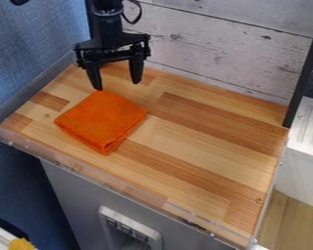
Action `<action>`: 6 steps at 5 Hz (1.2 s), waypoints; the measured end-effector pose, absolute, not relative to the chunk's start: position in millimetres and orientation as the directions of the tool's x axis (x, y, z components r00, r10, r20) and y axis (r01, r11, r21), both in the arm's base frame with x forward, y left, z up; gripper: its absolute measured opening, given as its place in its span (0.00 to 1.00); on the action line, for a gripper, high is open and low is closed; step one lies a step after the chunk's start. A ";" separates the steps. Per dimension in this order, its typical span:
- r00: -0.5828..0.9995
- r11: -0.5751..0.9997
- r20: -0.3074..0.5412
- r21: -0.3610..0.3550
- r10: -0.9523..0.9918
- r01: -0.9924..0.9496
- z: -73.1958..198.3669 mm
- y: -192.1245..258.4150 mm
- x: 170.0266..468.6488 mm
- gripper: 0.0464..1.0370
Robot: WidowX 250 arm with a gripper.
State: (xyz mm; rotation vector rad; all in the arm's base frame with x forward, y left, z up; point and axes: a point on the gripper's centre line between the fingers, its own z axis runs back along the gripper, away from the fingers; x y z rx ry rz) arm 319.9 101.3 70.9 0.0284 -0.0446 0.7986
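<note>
transparent edging [129, 191] runs along the near side of the wooden surface [205, 139], closest to the camera. behind it, toward the view's left and up from the middle of that side, an orange cloth [101, 121] lies folded into a flat, thick square, turned so that one corner points toward the camera. the black gripper [117, 86] hangs just past the cloth's far corner, its fingers spread wide with nothing between them. one fingertip comes down right at that corner; whether it touches the fabric i cannot tell. the other finger is over bare wood, beside the cloth.

the surface is made of light and darker brown strips, with a grey border [35, 90] on the view's left. whitewashed planks [218, 44] with dark knots stand behind it, and a black upright bar [305, 71] rises at its far right corner. blue textured material [28, 49] covers the left side. below the front edge is a grey panel [71, 195] with a pale fitting [103, 213]. something yellow [20, 244] sits at the lower left, and pale wood flooring [293, 219] shows at the lower right.
</note>
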 end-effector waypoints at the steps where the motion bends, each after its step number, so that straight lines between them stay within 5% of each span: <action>1: 0.668 0.668 0.044 0.019 0.742 -0.744 72.0 100.8 314.5 0.96; 2: 0.646 0.646 0.053 0.020 0.762 -0.763 77.2 109.9 310.1 0.93; 4: 0.621 0.620 0.025 0.038 0.783 -0.784 63.9 115.8 295.0 0.35; 5: 0.618 0.617 0.021 0.040 0.786 -0.786 61.1 117.8 292.2 0.12; 6: 0.612 0.612 0.003 0.045 0.790 -0.790 51.2 117.4 291.0 0.02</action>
